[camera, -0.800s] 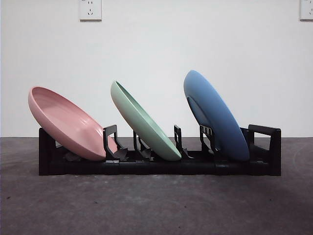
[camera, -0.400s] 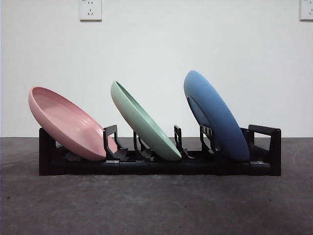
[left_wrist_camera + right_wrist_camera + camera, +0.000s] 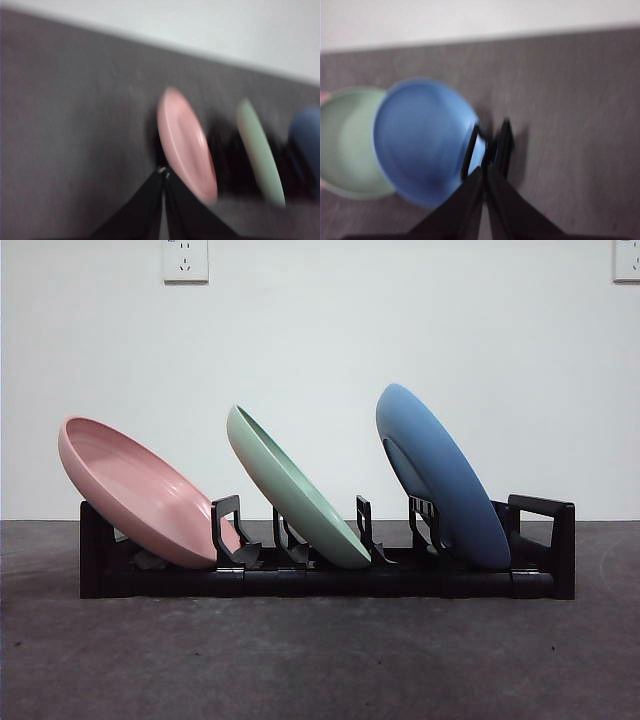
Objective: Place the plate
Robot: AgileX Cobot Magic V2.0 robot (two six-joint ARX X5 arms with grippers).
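Observation:
Three plates lean in a black rack (image 3: 540, 580) on the table: a pink plate (image 3: 140, 490) at the left, a green plate (image 3: 295, 490) in the middle, a blue plate (image 3: 440, 475) at the right. Neither arm shows in the front view. The blurred left wrist view has the pink plate (image 3: 185, 142), green plate (image 3: 260, 152) and blue plate (image 3: 306, 135) beyond my left gripper (image 3: 163, 172), which is shut and holds nothing. My right gripper (image 3: 485, 167) is shut and empty, well back from the rack, pointing toward its end (image 3: 502, 142) beside the blue plate (image 3: 422, 140).
A white wall with two sockets (image 3: 185, 260) stands behind the dark grey table (image 3: 320, 660). The rack spans most of the table's width in the front view.

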